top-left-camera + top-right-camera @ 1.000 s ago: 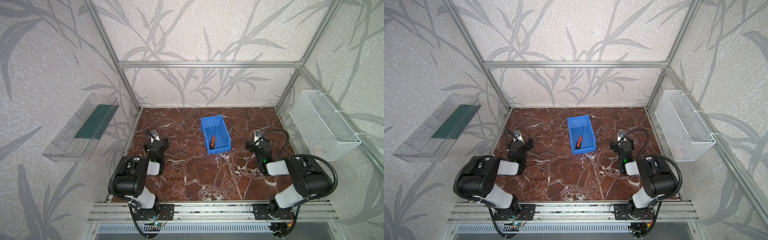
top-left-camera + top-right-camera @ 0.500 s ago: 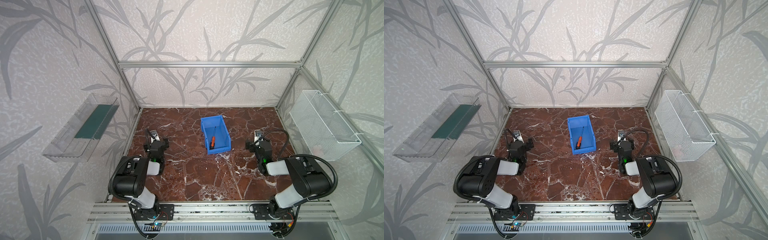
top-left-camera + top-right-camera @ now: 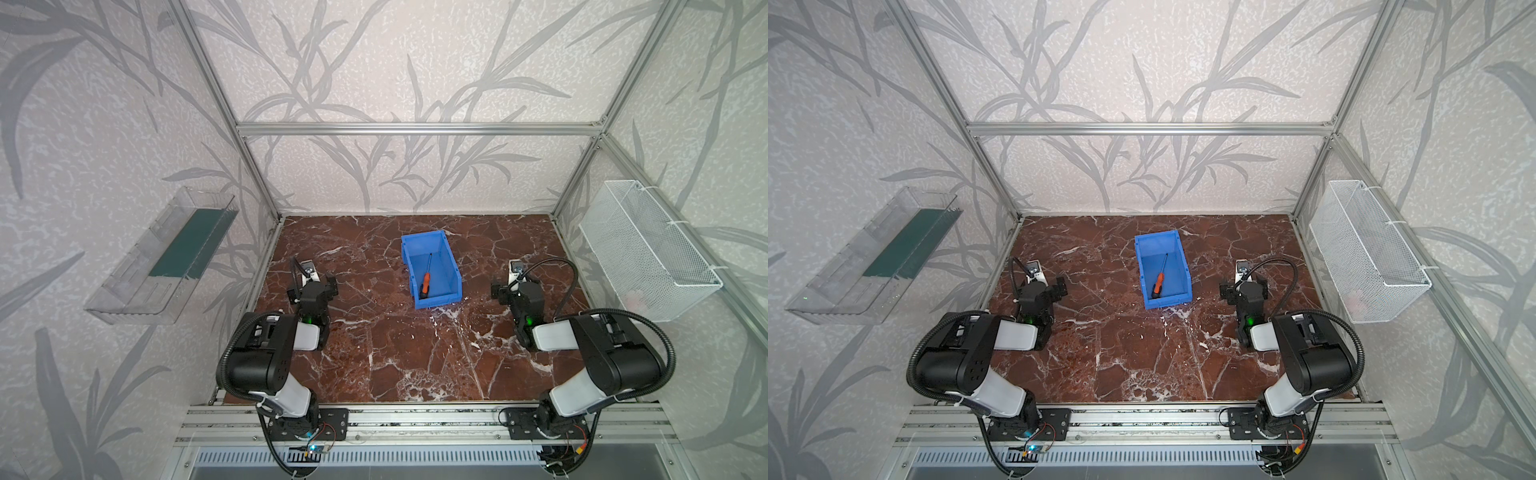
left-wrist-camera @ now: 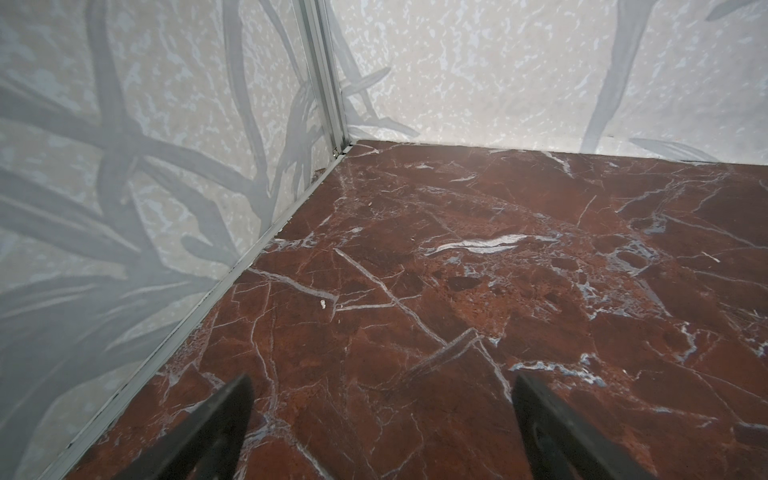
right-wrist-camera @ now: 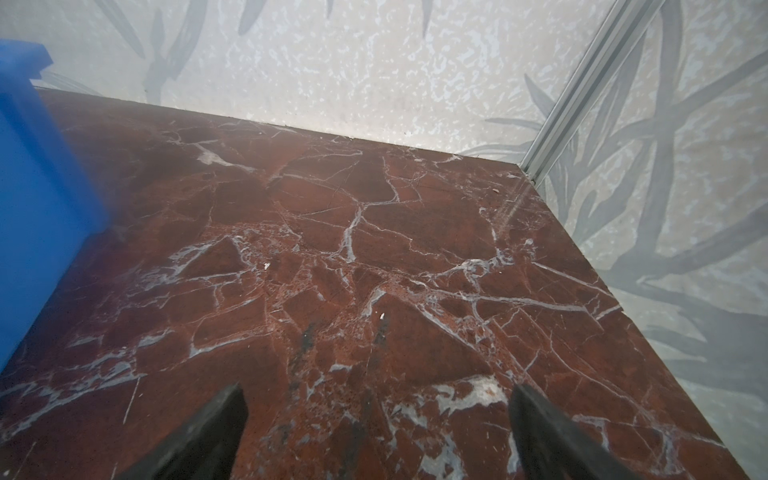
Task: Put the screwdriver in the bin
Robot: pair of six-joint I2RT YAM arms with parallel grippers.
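The screwdriver [image 3: 426,277] [image 3: 1160,276], orange-and-black handle nearest me, lies slantwise on the floor of the blue bin [image 3: 441,272] [image 3: 1174,266] at mid-table in both top views. My left gripper [image 3: 314,286] [image 3: 1042,287] rests low over the marble well to the left of the bin, open and empty; in the left wrist view it [image 4: 382,380] shows only bare marble between its fingers. My right gripper [image 3: 516,286] [image 3: 1245,286] sits to the right of the bin, open and empty [image 5: 378,388]. The bin's side wall [image 5: 37,187] shows at the edge of the right wrist view.
A clear plastic tray [image 3: 162,262] hangs on the left wall and a white wire basket [image 3: 648,253] on the right wall. Aluminium frame posts and patterned walls close in the red marble table [image 3: 395,353] on three sides.
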